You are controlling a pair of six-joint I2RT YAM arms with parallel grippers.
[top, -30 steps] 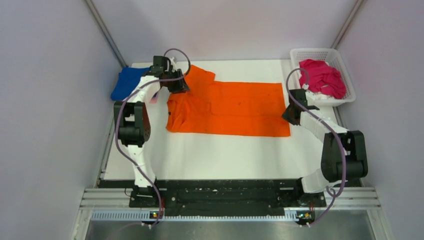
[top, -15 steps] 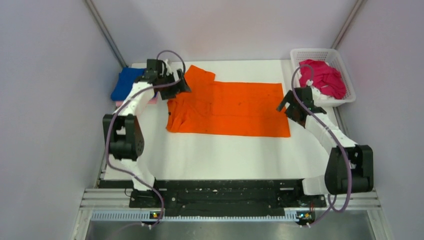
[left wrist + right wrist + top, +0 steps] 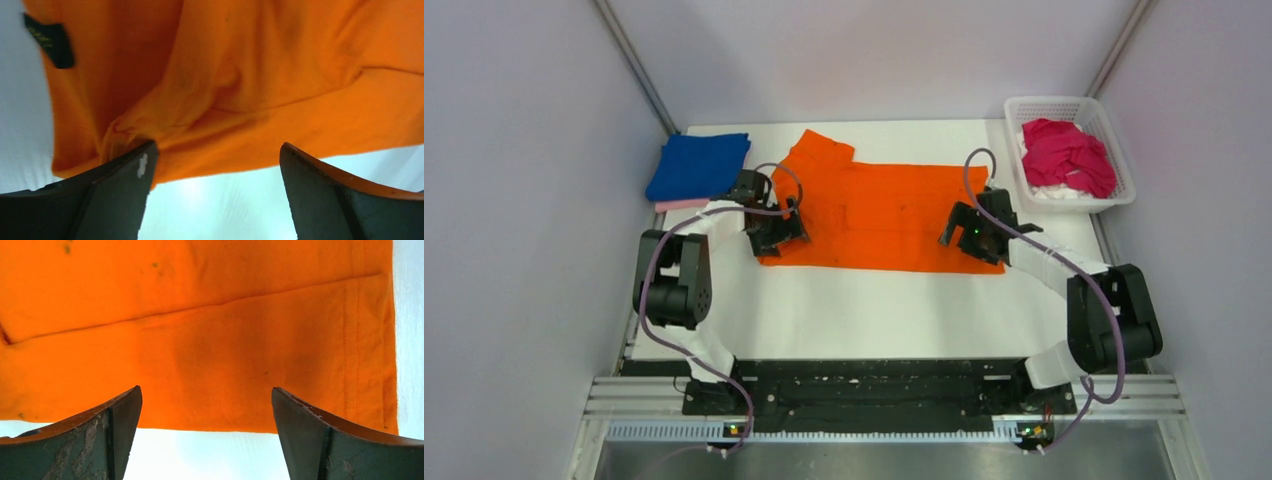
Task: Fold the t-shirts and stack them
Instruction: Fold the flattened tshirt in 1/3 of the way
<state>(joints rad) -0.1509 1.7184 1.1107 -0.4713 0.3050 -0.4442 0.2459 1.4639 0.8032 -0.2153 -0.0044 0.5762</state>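
A bright orange t-shirt (image 3: 884, 210) lies spread flat across the middle of the table, one sleeve (image 3: 824, 150) pointing to the far side. My left gripper (image 3: 774, 232) hovers open over its near-left corner, where the cloth (image 3: 240, 90) is bunched. The left gripper (image 3: 217, 146) holds nothing. My right gripper (image 3: 972, 240) stands open over the near-right corner. In the right wrist view the right gripper (image 3: 206, 390) has the flat hem (image 3: 225, 365) just ahead of it. A folded royal blue t-shirt (image 3: 697, 165) rests on a pale pink one (image 3: 682, 204) at far left. A magenta t-shirt (image 3: 1069, 155) fills the basket.
The white lattice basket (image 3: 1064, 103) stands at the far right corner. Grey walls close in both sides and the back. A black label (image 3: 50, 45) shows inside the orange collar. Bare white table (image 3: 874, 310) lies between the shirt and the arm bases.
Both grippers went from shut to open. The left one moved from the shirt's far-left edge to its near-left corner. The right one swung left onto the near-right corner.
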